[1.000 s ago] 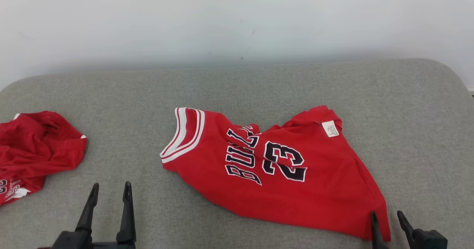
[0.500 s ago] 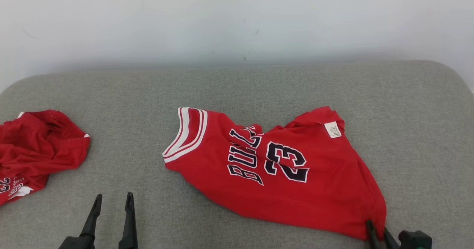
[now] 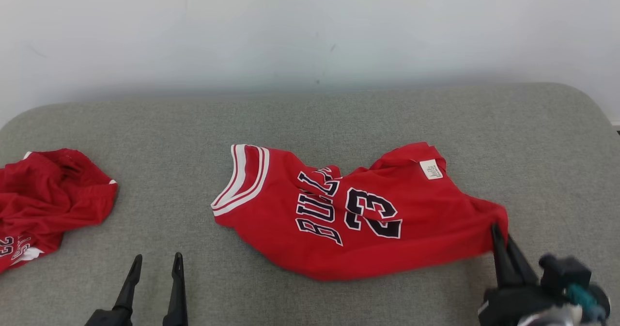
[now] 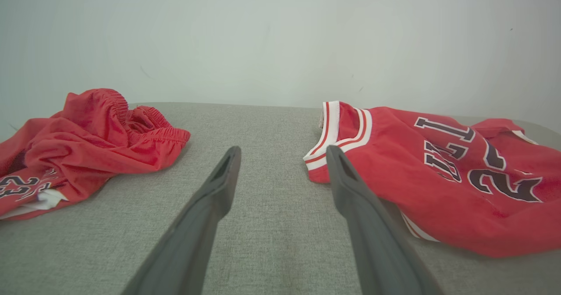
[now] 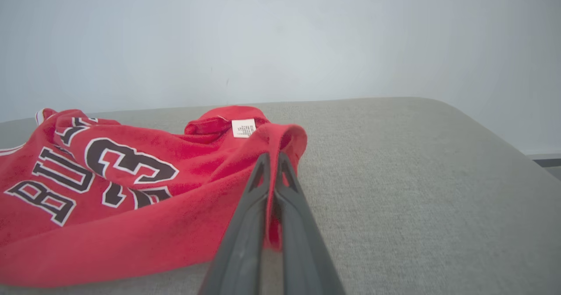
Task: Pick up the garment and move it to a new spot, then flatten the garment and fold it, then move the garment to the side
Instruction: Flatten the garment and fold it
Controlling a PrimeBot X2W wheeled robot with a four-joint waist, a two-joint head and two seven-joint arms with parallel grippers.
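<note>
While seemingly tight, jaws on jersey (image 5: 193,172).

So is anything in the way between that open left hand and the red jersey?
Nothing visible. Only bare grey cushion lies between the left hand and the striped edge of the jersey. The crumpled red shorts lie off to the robot's left, apart from both. The right hand is shut on the jersey's right corner.

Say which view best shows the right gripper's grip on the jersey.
Right wrist view: the right gripper, shut on a fold of the jersey, seen close. Head view shows it small at the corner; left wrist view, the jersey's collar end.
</note>
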